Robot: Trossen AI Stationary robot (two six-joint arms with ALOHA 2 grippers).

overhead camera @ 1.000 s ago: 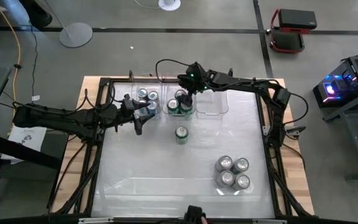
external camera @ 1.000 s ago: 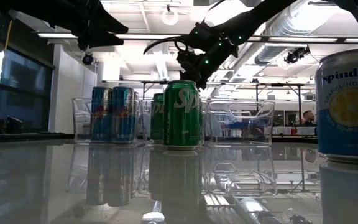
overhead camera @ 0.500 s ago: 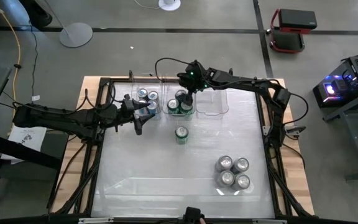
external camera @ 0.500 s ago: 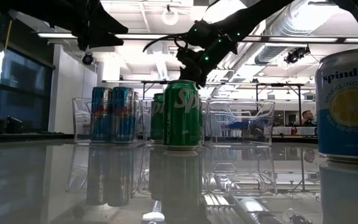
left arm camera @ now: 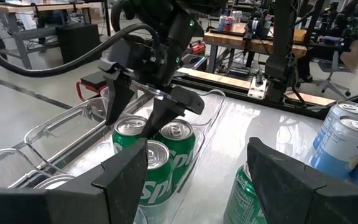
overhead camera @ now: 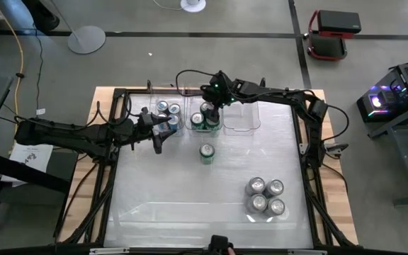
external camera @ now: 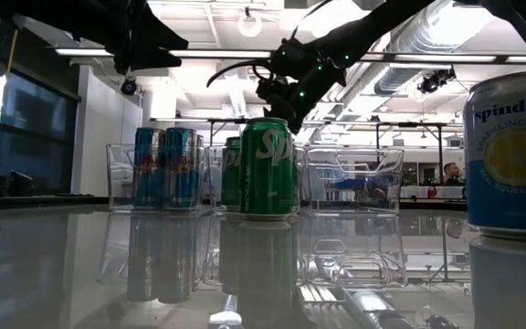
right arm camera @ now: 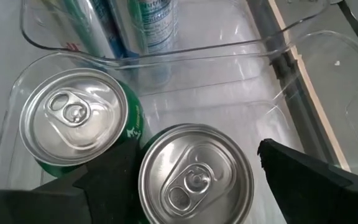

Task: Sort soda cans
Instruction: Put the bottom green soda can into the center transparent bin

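Four silver cans [overhead camera: 265, 196] are grouped nearest, upright. One green can [overhead camera: 207, 153] stands alone mid-table, upright — just in front of the middle bin [overhead camera: 206, 129]. The right gripper [overhead camera: 210, 108] hangs open above that bin's green cans; the left gripper [overhead camera: 163, 134], open and empty, is beside the left bin's blue cans, well above the table.

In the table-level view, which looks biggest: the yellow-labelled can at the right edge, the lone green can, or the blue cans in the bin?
1. Yellow-labelled can, though it is nearest the camera.
2. Lone green can.
3. Blue cans, farthest back.
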